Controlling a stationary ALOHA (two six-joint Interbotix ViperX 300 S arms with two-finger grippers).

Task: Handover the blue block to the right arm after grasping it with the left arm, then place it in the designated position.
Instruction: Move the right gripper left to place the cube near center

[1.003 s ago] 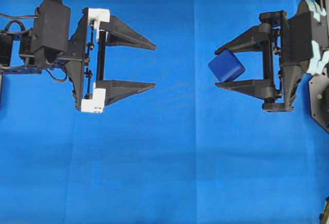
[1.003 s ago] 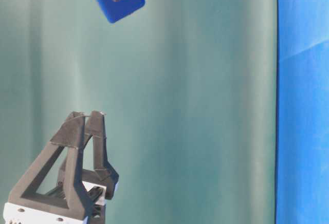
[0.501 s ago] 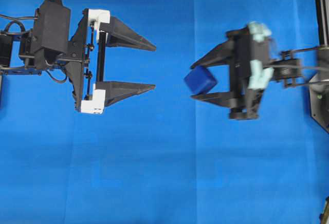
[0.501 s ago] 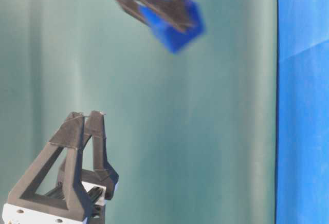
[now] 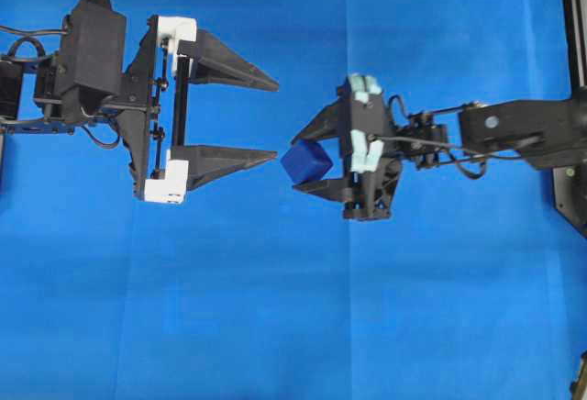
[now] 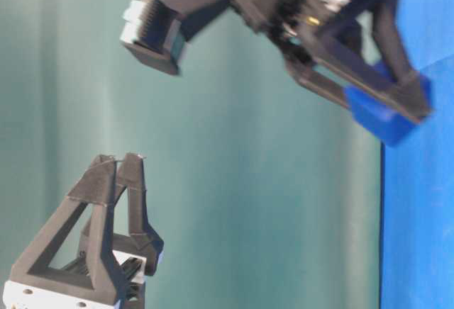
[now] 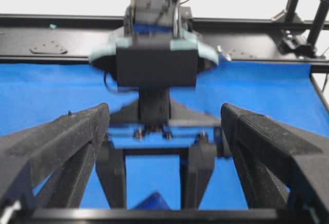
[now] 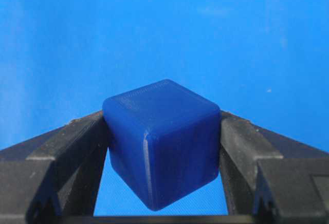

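Right tool (image 5: 298, 159), seen from overhead, is clamped on the blue block (image 5: 306, 161), which sits just beside the lower fingertip of the left tool (image 5: 275, 117); that tool's fingers stand wide apart with nothing between them, above the blue cloth (image 5: 275, 308) on the counter. At table level, the right tool (image 6: 418, 103) pinches the block (image 6: 383, 119) at its tips, well below the left tool (image 6: 120, 159). From the right wrist, both fingers (image 8: 77, 147) press the block's (image 8: 162, 149) sides.
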